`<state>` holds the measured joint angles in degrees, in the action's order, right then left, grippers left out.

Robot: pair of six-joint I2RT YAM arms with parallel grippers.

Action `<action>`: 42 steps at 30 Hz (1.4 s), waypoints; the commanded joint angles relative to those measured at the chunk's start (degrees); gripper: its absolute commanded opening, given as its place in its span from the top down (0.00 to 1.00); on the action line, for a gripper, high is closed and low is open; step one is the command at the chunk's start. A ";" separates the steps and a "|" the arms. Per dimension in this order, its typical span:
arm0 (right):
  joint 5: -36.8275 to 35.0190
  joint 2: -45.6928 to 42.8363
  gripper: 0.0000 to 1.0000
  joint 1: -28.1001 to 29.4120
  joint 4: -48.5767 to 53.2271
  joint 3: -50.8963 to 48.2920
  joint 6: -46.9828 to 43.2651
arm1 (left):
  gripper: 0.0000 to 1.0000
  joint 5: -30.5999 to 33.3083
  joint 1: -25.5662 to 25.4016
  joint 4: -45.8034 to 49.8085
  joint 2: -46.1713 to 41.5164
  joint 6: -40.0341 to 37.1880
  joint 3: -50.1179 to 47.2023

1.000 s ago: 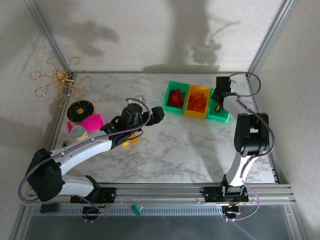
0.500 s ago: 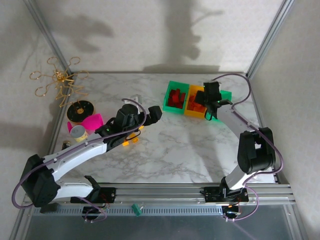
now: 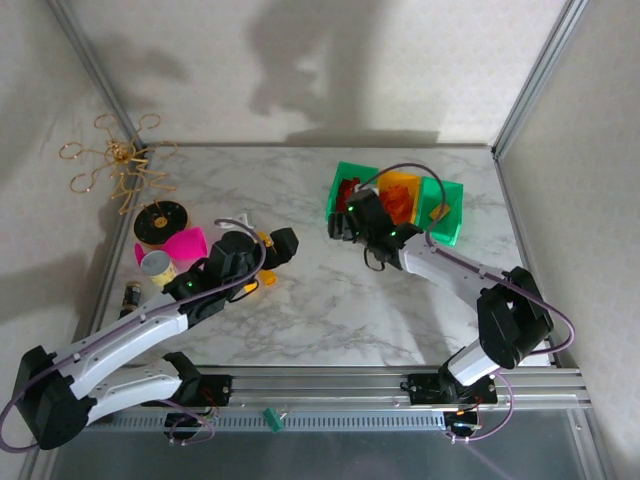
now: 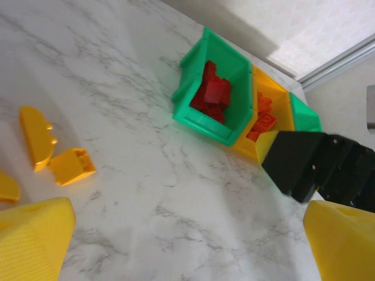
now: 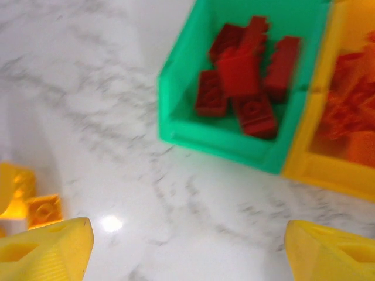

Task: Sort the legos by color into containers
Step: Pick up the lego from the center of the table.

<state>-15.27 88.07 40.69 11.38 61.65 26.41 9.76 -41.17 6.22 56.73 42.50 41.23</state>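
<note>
Three joined bins stand at the back right. The left green bin [image 3: 349, 189] [image 4: 218, 93] [image 5: 246, 64] holds red bricks. The orange middle bin [image 3: 400, 196] [image 5: 351, 117] holds orange bricks, and the right green bin [image 3: 447, 208] holds a yellow brick [image 3: 437, 212]. Loose yellow bricks [image 3: 266, 278] [image 4: 71, 165] [image 5: 44, 211] lie on the marble beside my left gripper [image 3: 284, 243] [image 4: 187, 246], which is open and empty. My right gripper [image 3: 342, 222] [image 5: 187, 252] hovers open and empty just in front of the left green bin.
A pink cup [image 3: 186, 243], a small tin can [image 3: 157, 264] and a black-and-yellow spool [image 3: 159, 218] crowd the left side, with a gold wire ornament [image 3: 118, 160] behind them. The right gripper's black body [image 4: 319, 167] shows in the left wrist view, close to the bins.
My right gripper has swung left from the right green bin across the row to the left green bin's front. A yellow brick now lies in the right bin. My left gripper drew back leftward.
</note>
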 commanded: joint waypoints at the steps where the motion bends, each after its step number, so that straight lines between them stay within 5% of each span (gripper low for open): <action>1: -0.11 1.20 0.14 3.15 -1.59 -1.39 1.41 | 0.00 4.11 0.07 3.62 -2.61 2.43 -1.64; 20: 9.20 22.14 0.16 10.54 -9.91 9.26 -4.22 | 0.00 10.43 0.83 10.35 -11.41 7.34 -5.21; 42: 14.67 39.10 0.43 11.24 -6.87 24.93 -13.47 | 0.00 11.02 2.14 9.66 -11.14 6.35 -5.26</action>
<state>-3.05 125.75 51.27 2.98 85.01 14.63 19.57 -39.62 15.57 45.39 49.32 36.49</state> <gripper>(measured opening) 0.580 0.996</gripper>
